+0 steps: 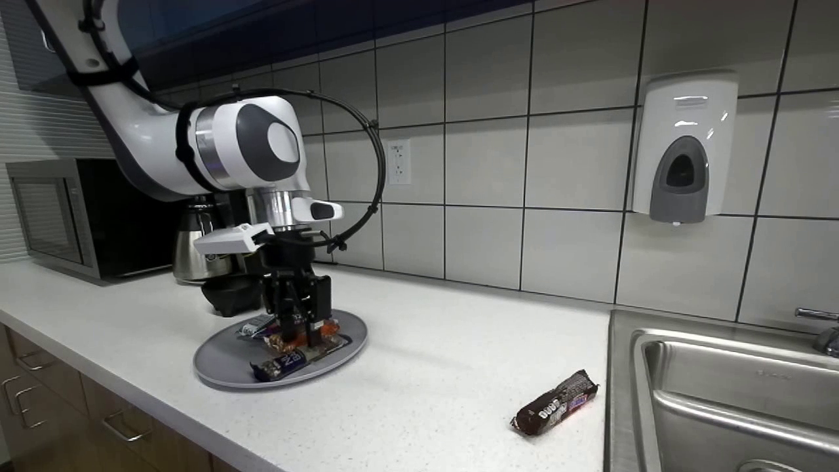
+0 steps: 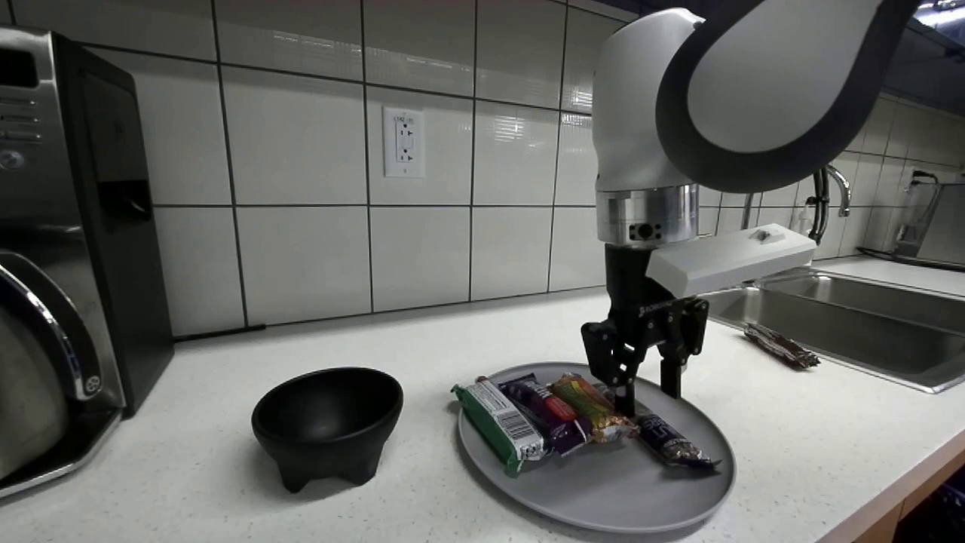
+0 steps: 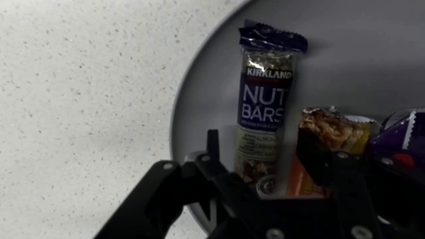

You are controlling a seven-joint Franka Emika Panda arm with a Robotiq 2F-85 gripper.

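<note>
Wrist view: hand [image 3: 260, 149] astride nut bar [image 3: 264, 103]

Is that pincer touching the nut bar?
Apart. In the wrist view, the pincer has its fingers on either side of the nut bar, with strips of grey plate showing between.

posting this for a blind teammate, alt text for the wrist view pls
The end effector stands open, its jaws on either side of a Kirkland Nut Bars packet lying on a gray plate. At right, an orange wrapped bar and a purple packet show partly; at left, speckled white counter.
</note>
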